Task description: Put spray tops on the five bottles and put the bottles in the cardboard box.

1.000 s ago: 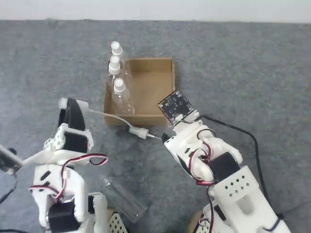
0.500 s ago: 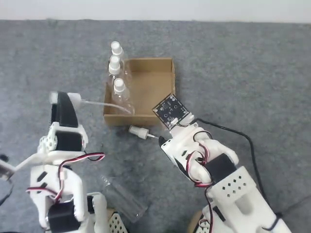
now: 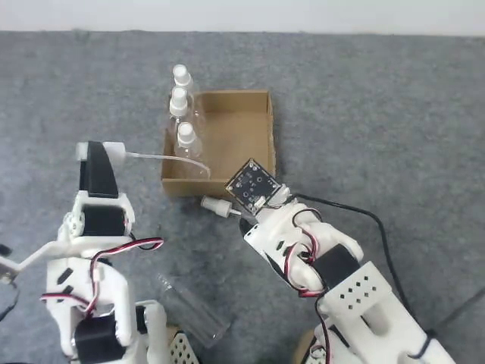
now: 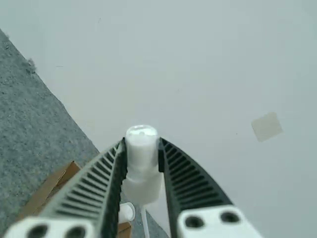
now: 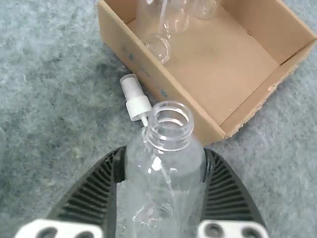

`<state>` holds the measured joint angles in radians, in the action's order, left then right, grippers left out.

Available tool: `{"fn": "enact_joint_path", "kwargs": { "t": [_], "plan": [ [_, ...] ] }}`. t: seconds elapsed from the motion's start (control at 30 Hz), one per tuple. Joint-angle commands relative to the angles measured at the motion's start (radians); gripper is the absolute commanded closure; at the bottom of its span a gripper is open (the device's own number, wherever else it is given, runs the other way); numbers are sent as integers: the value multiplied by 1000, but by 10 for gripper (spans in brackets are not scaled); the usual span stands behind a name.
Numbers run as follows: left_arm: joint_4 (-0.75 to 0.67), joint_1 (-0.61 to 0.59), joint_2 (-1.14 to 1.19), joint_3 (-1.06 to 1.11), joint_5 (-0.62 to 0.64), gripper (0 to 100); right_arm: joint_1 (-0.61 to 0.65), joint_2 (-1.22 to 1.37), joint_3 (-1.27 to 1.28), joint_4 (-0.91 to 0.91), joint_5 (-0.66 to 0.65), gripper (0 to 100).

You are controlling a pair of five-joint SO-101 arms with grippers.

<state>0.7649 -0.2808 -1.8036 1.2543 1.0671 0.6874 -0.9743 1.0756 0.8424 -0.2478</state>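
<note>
Left fingers (image 4: 111, 171) clamped on a spray top (image 4: 142, 148). Right fingers (image 5: 94, 191) clamped on an uncapped bottle (image 5: 166, 163), near the cardboard box (image 5: 218, 69).

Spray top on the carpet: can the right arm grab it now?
Probably not: the right gripper is shut on a bottle, so it's full, though the spray top lies close ahead.

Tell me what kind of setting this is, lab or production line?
Probably a small lab or hobby bench, not a line: grey carpet-like mat as worktop against a plain white wall, two small arms with exposed servo wiring, one cardboard box holding three capped bottles.
</note>
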Motion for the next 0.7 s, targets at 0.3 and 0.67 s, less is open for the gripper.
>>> {"fn": "enact_joint_path", "kwargs": {
  "t": [0.3, 0.67],
  "plan": [
    [2, 5, -18, -42, 11, 990, 5, -31, -14, -27, -21, 909],
    [-5, 68, -18, -68, 8, 990, 5, -41, 40, -105, -23, 909]
  ]
}}
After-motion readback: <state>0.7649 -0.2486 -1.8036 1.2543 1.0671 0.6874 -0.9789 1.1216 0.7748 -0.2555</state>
